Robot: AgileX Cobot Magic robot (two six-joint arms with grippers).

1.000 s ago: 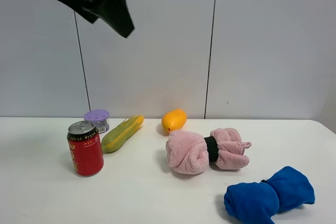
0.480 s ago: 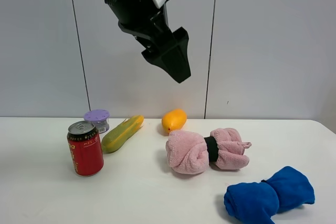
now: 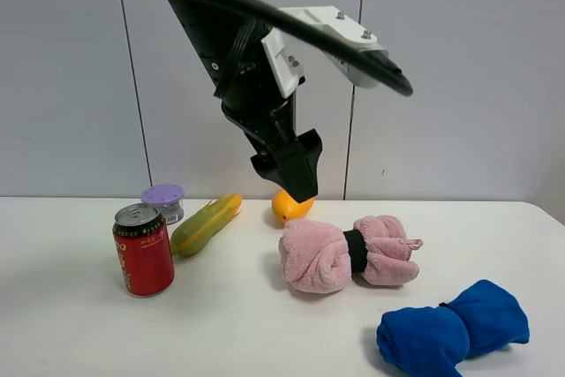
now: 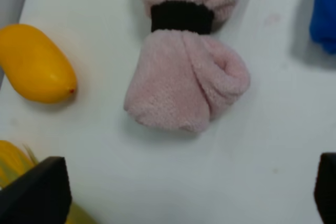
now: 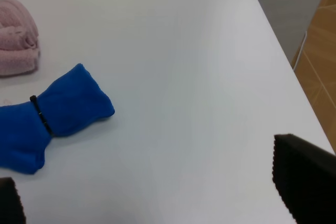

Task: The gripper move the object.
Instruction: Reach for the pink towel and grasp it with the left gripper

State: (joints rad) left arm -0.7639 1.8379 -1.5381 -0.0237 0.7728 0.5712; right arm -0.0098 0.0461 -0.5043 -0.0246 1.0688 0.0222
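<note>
Hovering upper-left of pink rolled towel [image 3: 349,253], your left gripper [image 3: 298,183]: fingers [image 4: 37,190] spread, empty. Approach step; next, descend astride black band [image 4: 182,17].

Red can [image 3: 142,252], purple-lidded jar [image 3: 164,202], corn cob [image 3: 206,223], mango [image 4: 35,64], blue towel [image 3: 452,327], white table [image 3: 221,324]

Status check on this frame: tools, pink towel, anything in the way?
Left tool open, raised, not touching pink towel. Right tool open, empty. Towel lies untouched on table. Mango close by, nothing on towel.
</note>
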